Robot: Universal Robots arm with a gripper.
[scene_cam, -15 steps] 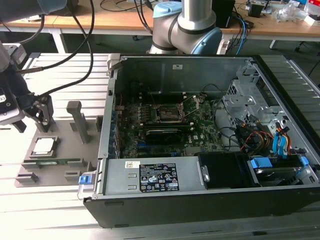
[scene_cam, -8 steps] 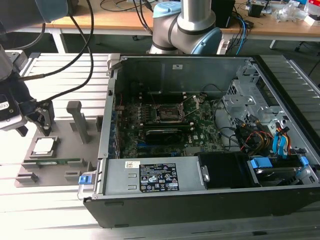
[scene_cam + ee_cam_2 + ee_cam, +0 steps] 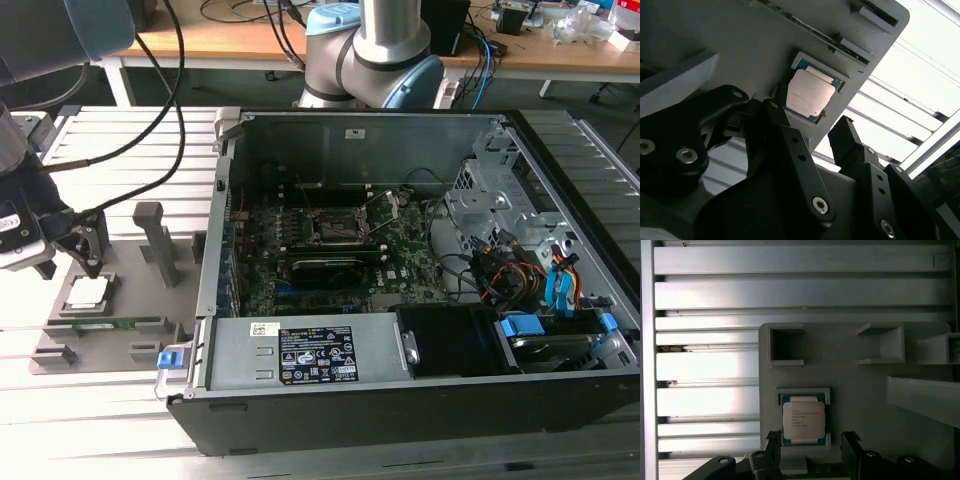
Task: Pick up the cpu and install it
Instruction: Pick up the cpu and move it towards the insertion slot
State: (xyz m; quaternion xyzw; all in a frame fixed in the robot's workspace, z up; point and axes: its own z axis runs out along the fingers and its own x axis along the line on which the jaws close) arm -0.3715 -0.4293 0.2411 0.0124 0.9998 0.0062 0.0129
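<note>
Gripper (image 3: 811,439) hovers released, holding nothing, one finger on each side of the cpu (image 3: 803,421) in the first wrist view. The cpu lies flat in its fixture (image 3: 140,335) recess, which keeps it square for grasping. It is left of the computer case (image 3: 420,400), well apart from the socket (image 3: 338,228).

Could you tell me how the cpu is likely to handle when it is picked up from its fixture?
The cpu looks thin, flat and metal-topped, so probably stiff and light. Its smooth top and thin edges may slip in a pinch grip. It sits in a shallow recess of the fixture, so a sideways push likely won't move it.
</note>
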